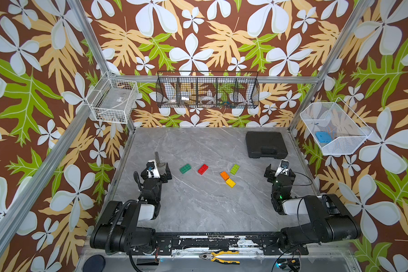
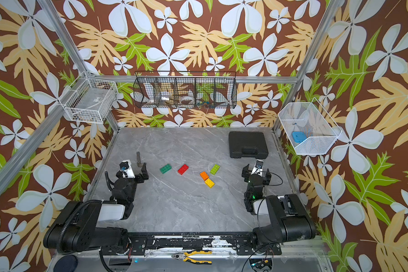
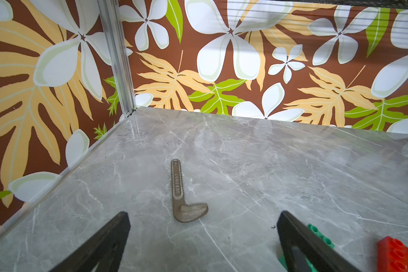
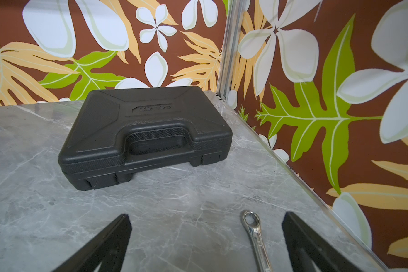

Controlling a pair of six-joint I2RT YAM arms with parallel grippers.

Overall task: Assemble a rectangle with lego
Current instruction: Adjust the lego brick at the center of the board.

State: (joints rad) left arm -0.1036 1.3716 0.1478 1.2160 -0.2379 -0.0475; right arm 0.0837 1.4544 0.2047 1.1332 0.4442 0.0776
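Plastic lego bricks point(image 1: 202, 169) lie on the bench point(image 1: 198, 207) between our spread, empty left fingers point(image 3: 111, 242) and right fingers point(image 4: 111, 242); the yellow brick point(image 1: 230, 182) crowds the orange brick point(image 1: 224, 175) at its five o'clock, so gripping either may shove both.

black case point(image 1: 266, 144) far right on the marble table point(image 1: 198, 212); grey hooked bar point(image 3: 179, 193) left; pliers point(image 1: 220, 256) at front
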